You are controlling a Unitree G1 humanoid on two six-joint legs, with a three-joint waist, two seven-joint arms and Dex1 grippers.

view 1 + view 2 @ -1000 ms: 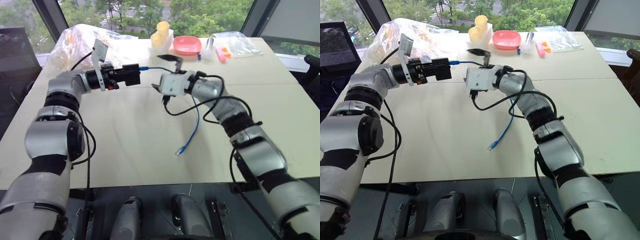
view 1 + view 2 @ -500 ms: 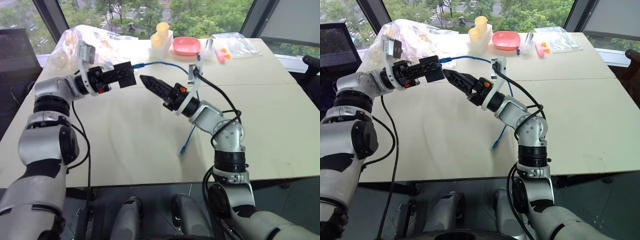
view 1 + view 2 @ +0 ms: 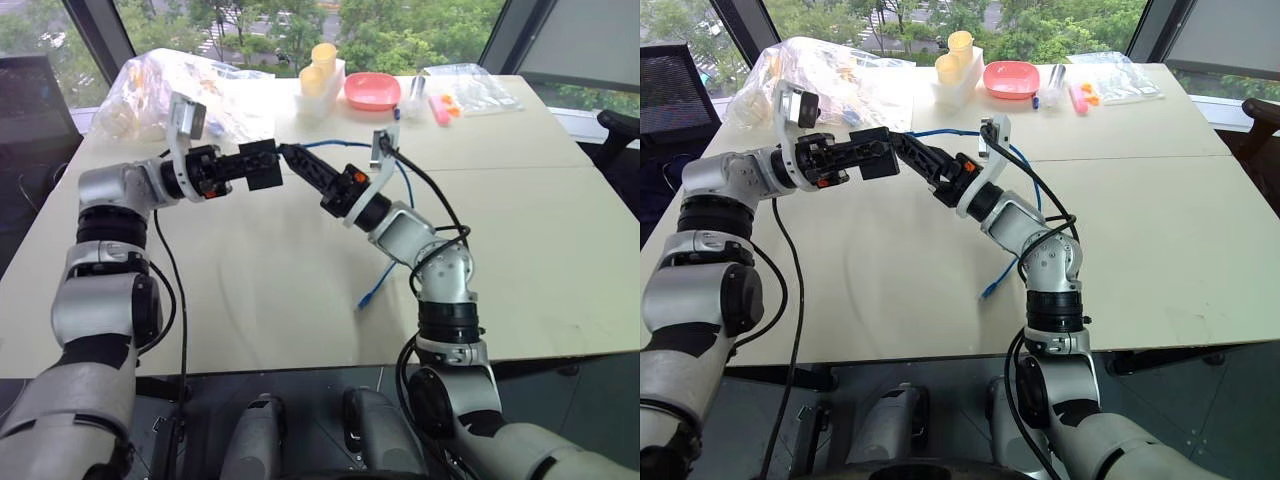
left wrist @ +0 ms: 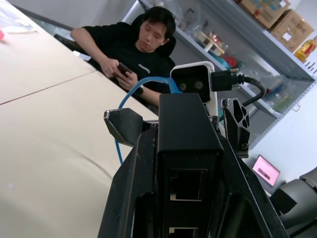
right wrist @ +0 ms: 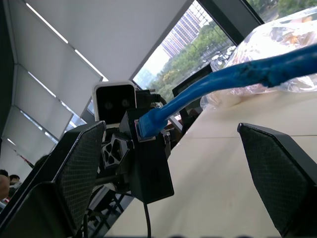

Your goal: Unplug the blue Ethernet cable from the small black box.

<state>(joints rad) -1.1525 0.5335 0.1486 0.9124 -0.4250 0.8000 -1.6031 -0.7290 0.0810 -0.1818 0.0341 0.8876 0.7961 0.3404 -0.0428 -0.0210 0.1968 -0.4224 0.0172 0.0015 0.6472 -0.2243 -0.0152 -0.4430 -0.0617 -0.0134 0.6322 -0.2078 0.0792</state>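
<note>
My left gripper is shut on the small black box, held above the table with its ports toward the left wrist camera. The blue Ethernet cable is plugged into the box's far side. From there it arcs over my right wrist and hangs to a loose plug on the table. My right gripper points at the box. It is open, with one finger on each side of the plug, not touching it.
At the table's far edge stand yellow cups, a pink bowl and clear plastic bags. A person sits beyond the table. Black arm cables loop around my right wrist.
My right arm has swung round, and its open gripper now points at the box and has closed in on the plug. My left hand drew back slightly and turned the box.
</note>
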